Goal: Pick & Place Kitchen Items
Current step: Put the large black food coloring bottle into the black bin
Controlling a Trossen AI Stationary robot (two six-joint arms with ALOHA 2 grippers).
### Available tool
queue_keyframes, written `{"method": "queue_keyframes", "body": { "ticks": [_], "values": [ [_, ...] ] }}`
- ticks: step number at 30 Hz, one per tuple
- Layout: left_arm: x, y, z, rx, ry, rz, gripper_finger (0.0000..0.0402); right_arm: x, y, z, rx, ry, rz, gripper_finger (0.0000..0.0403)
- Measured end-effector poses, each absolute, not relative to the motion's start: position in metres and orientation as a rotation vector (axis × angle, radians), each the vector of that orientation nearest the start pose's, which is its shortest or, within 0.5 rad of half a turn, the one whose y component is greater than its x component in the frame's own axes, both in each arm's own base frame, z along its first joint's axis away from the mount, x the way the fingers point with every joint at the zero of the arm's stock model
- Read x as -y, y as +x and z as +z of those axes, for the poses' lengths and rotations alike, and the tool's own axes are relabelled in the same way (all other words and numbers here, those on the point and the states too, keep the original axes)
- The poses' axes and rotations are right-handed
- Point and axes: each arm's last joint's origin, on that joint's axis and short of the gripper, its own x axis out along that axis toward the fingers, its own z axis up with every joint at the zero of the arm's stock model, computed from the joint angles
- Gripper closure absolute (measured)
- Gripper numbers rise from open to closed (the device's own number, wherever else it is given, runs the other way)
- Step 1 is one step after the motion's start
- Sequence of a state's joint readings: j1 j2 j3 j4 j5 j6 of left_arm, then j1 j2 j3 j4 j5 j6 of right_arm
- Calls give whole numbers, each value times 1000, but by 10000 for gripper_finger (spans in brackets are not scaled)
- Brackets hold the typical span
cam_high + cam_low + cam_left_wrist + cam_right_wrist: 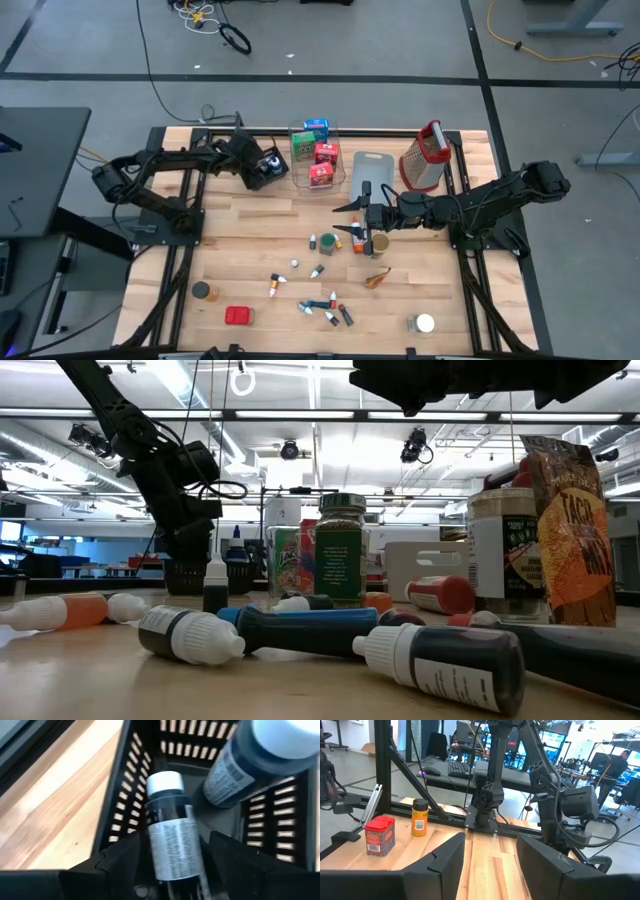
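Observation:
My left gripper [268,168] hangs open over the black slatted basket [127,805] at the table's far left, pointing steeply down into it. A dark bottle with a white cap [170,825] lies on the basket's floor between its fingers. A second dark bottle [250,760] leans in the basket's corner. My right gripper [348,218] is held level above the middle of the table, open and with nothing in it [490,865]. Just nearer than it are an orange-capped bottle [358,240] on its side and a small jar [379,243]. Several little bottles [322,308] lie scattered toward the near edge.
A clear bin [318,155] with red, green and blue boxes stands beside the basket. Right of it are a grey-blue tray [372,170] and the metal grater [425,158]. A red tin [238,316], an amber jar [203,291] and a white-lidded jar [422,323] stand near the front.

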State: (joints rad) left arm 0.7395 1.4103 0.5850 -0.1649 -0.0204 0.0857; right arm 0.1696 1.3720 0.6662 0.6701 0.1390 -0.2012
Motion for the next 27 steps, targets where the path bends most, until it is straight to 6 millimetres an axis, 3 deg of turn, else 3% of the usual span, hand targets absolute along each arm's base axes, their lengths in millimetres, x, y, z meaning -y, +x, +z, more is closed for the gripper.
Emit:
{"method": "queue_keyframes", "body": {
  "ticks": [7, 12, 22, 27],
  "values": [
    [-167, 183, 124, -1027, -323, 640, 153, -45, 286, 246, -31, -207, 34, 211],
    [-171, 187, 123, -1002, -341, 675, 159, -45, 286, 246, -32, -207, 34, 211],
    [-179, 194, 131, -970, -313, 699, 248, -45, 286, 245, -34, -207, 34, 211],
    [-179, 193, 131, -974, -313, 718, 260, -45, 286, 245, -39, -207, 34, 211]
  ]
}}
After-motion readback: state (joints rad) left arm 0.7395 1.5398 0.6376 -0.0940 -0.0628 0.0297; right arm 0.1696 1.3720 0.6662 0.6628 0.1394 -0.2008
